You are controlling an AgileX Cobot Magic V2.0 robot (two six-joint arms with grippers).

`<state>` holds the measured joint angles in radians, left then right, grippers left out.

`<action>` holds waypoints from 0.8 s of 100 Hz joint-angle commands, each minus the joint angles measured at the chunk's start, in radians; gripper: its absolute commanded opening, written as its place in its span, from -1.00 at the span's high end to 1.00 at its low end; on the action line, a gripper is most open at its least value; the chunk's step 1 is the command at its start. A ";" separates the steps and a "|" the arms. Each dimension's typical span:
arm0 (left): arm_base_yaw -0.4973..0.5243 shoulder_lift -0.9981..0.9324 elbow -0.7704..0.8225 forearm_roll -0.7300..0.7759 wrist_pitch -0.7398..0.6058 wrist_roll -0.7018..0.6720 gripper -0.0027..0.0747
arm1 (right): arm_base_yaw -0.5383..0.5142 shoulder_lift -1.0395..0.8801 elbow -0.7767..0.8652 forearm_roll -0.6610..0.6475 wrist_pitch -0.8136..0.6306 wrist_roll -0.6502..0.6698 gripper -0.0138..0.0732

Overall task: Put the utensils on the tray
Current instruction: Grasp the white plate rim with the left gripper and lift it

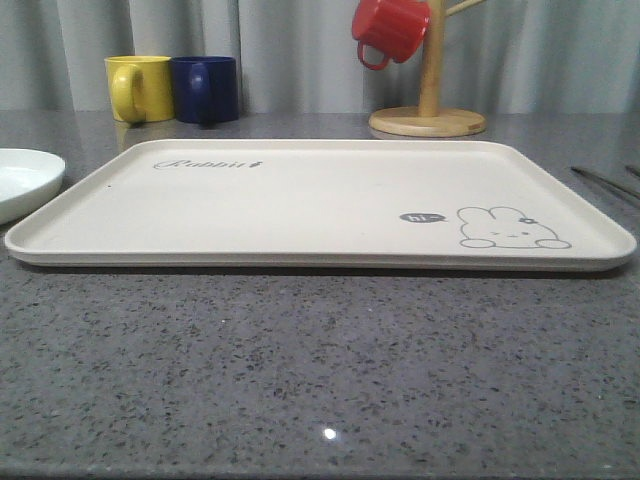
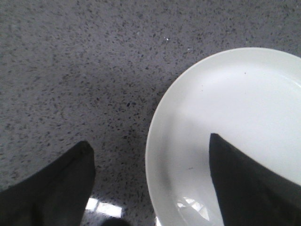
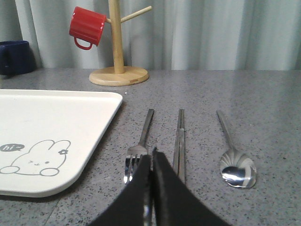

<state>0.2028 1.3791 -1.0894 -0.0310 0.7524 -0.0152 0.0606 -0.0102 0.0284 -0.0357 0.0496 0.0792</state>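
Note:
The cream tray (image 1: 300, 200) with the rabbit drawing lies across the middle of the table; its corner (image 3: 56, 117) reaches into the right wrist view. Beside it, to the right, lie a fork (image 3: 143, 132), a pair of chopsticks (image 3: 179, 136) and a spoon (image 3: 235, 165), side by side on the stone top. My right gripper (image 3: 152, 153) is shut and empty, low over the table just short of the fork's tines. A white plate (image 2: 235, 103) sits left of the tray. My left gripper (image 2: 149, 140) hangs open above its rim, one finger over the plate, the other over the table.
A yellow mug (image 1: 140, 88) and a navy mug (image 1: 205, 88) stand behind the tray at the back left. A wooden mug tree (image 1: 428, 110) carrying a red mug (image 1: 392, 28) stands at the back right. Bare grey stone stretches in front of the tray.

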 commanded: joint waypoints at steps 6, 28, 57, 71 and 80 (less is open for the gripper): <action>0.002 0.063 -0.059 -0.077 -0.025 0.054 -0.32 | -0.007 -0.017 -0.019 0.001 -0.084 -0.006 0.84; 0.005 0.146 -0.072 -0.082 -0.025 0.062 -0.32 | -0.007 -0.017 -0.019 0.001 -0.084 -0.006 0.84; 0.005 0.199 -0.072 -0.078 -0.021 0.062 -0.32 | -0.007 -0.017 -0.019 0.001 -0.084 -0.006 0.84; 0.005 0.222 -0.072 -0.078 -0.013 0.062 -0.26 | -0.007 -0.017 -0.019 0.001 -0.084 -0.006 0.84; 0.005 0.227 -0.072 -0.078 -0.009 0.062 -0.05 | -0.007 -0.017 -0.019 0.001 -0.084 -0.006 0.84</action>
<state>0.2051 1.6176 -1.1446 -0.0928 0.7465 0.0502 0.0606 -0.0102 0.0284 -0.0357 0.0496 0.0792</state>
